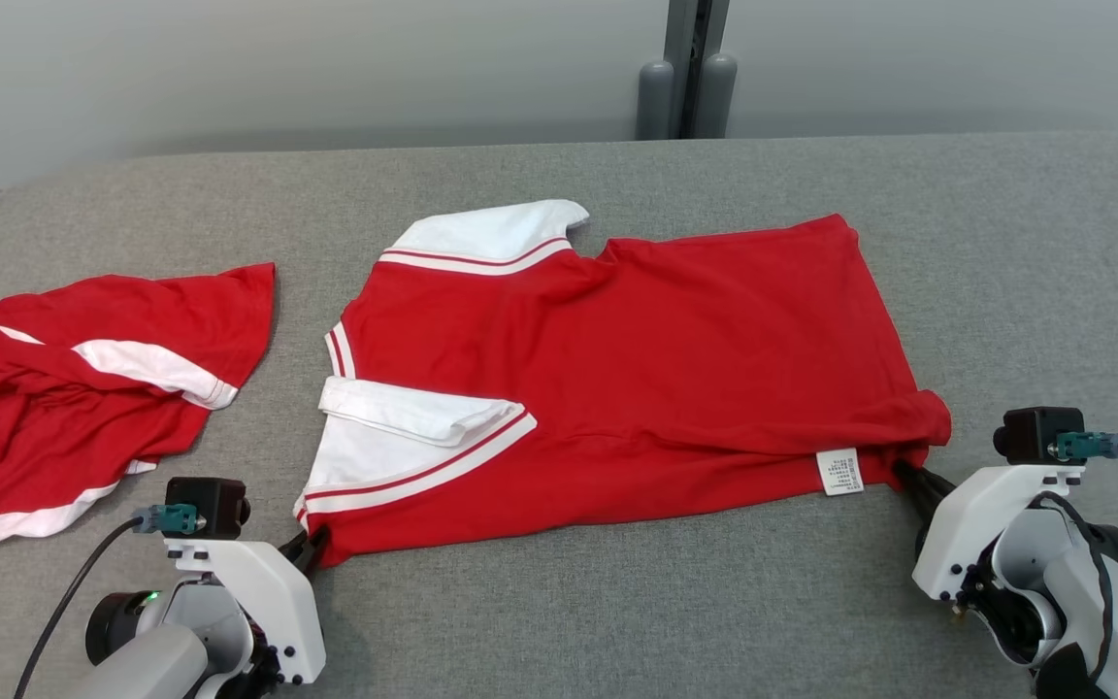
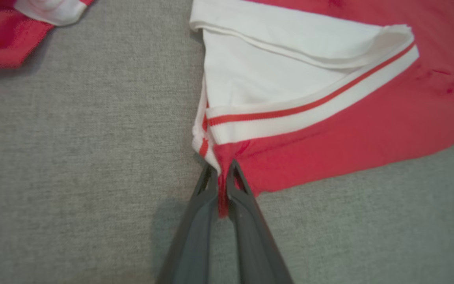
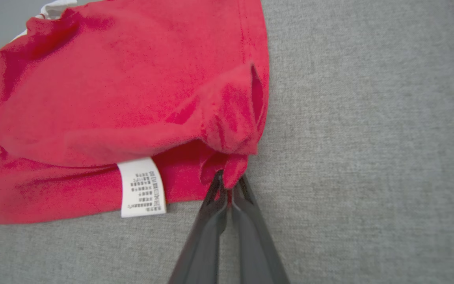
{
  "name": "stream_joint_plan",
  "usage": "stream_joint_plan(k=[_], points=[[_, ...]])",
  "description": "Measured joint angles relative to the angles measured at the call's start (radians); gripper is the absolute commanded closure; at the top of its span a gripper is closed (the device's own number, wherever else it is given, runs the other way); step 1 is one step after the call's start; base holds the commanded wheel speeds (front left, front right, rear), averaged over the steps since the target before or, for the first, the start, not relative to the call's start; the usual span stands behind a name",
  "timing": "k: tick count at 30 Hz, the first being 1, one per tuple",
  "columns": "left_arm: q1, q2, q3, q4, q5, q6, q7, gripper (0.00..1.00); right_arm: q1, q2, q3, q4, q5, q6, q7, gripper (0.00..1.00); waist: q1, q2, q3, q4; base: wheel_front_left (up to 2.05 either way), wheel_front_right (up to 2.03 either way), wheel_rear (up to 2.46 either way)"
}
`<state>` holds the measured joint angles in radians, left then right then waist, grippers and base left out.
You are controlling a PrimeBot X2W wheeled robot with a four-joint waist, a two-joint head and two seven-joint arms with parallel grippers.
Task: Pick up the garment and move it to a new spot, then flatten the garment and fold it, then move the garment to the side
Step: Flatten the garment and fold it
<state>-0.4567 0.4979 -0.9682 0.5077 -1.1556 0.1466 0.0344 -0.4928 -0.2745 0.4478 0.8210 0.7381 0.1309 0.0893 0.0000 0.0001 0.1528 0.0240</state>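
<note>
Red knit garment (image 1: 637, 369) with white trim is laid near-flat mid-way across the grey table (image 1: 617, 602). It is judged light, limp and non-slippery (stretch likely under pull). Its near-left corner is pinched in the closed left gripper (image 2: 222, 173). Its near-right hem corner, just beside the care label (image 3: 142, 187), is pinched in the closed right gripper (image 3: 230, 181). Corners are judged the best holds.

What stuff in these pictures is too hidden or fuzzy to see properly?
- Care label writing: right wrist view, too small and blurred to read.
- Second red garment: head view, cut off by the left edge.
- Corner of the red shirt in the left claw: left wrist view, hidden inside the grip.
</note>
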Motion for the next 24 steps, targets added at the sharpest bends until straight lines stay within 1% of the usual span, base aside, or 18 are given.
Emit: stream_joint_plan(k=[4, 8, 11, 15, 18, 24], points=[[0.004, 0.01, 0.001, -0.01, -0.002, -0.002, -0.008, 1.0, 0.003, -0.011, 0.01, -0.005, 0.03, 0.0, -0.001, 1.0, 0.0, 0.0, -0.021, 0.002, 0.0, 0.0, 0.0], [0.026, 0.039, -0.003, -0.059, -0.007, -0.002, 0.007, 1.0, 0.022, -0.033, 0.011, -0.034, 0.081, 0.0, 0.026, 1.0, 0.0, 0.0, -0.049, 0.006, 0.0, 0.0, 0.0], [0.049, 0.073, -0.015, -0.114, -0.006, 0.005, 0.029, 1.0, 0.058, -0.063, 0.014, -0.063, 0.117, 0.0, 0.071, 1.0, 0.0, 0.0, -0.072, 0.01, 0.0, 0.0, 0.0], [0.089, 0.121, -0.029, -0.204, -0.007, 0.037, 0.06, 1.0, 0.117, -0.1, 0.01, -0.119, 0.159, 0.0, 0.136, 1.0, 0.0, 0.0, -0.1, 0.013, 0.0, 0.0, 0.0], [0.12, 0.157, -0.042, -0.272, -0.008, 0.069, 0.091, 1.0, 0.175, -0.122, 0.004, -0.173, 0.18, 0.0, 0.187, 1.0, 0.0, 0.0, -0.113, 0.013, 0.0, 0.0, 0.0], [0.179, 0.229, -0.047, -0.4, -0.018, 0.138, 0.115, 1.0, 0.286, -0.163, -0.05, -0.297, 0.176, 0.0, 0.245, 1.0, 0.0, 0.0, -0.117, 0.005, 0.0, 0.0, 0.0]])
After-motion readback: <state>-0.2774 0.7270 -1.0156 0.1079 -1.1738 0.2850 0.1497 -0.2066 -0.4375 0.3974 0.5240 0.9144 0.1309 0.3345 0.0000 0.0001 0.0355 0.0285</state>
